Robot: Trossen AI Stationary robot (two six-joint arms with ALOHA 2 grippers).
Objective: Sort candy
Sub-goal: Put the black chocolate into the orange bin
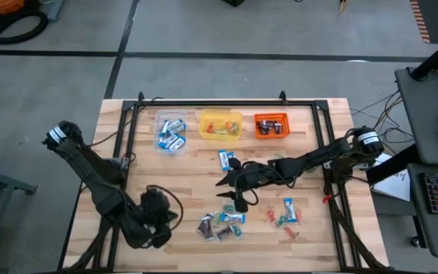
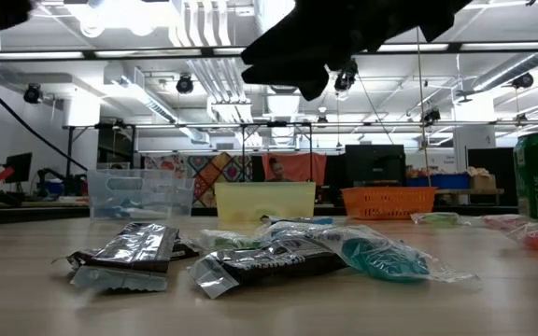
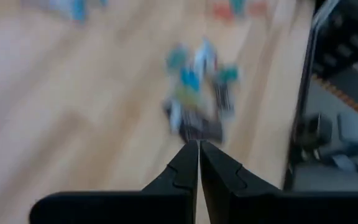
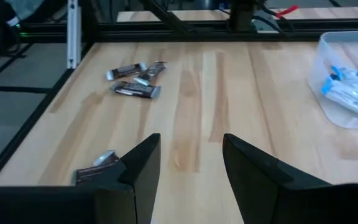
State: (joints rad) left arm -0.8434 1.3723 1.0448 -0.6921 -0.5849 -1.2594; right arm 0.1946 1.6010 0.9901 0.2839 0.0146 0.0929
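Right gripper (image 1: 236,185) hangs over the middle of the wooden table (image 1: 181,198), its two fingers apart with nothing between them, as the right wrist view shows. It is placed between the tubs and the loose pile, which I judge a good position to go down for a next sweet. Left gripper (image 1: 155,219) moves near the front edge on the left side, with fingers pressed together and empty, pointing toward the pile.

Along the far side of the table stand three square tubs in one row. First is the clear tub (image 1: 171,131), which already holds several blue-and-white sweets. Beside it is the yellow tub (image 1: 220,125) with some small coloured pieces, then the orange tub (image 1: 271,125) with dark brown ones. So each tub appears to take one kind.

Unsorted candy lies in a mixed pile (image 1: 220,224) near the front of the table, and a smaller scatter (image 1: 284,215) lies to its right. Two blue-and-white sweets lie together just behind the right gripper.
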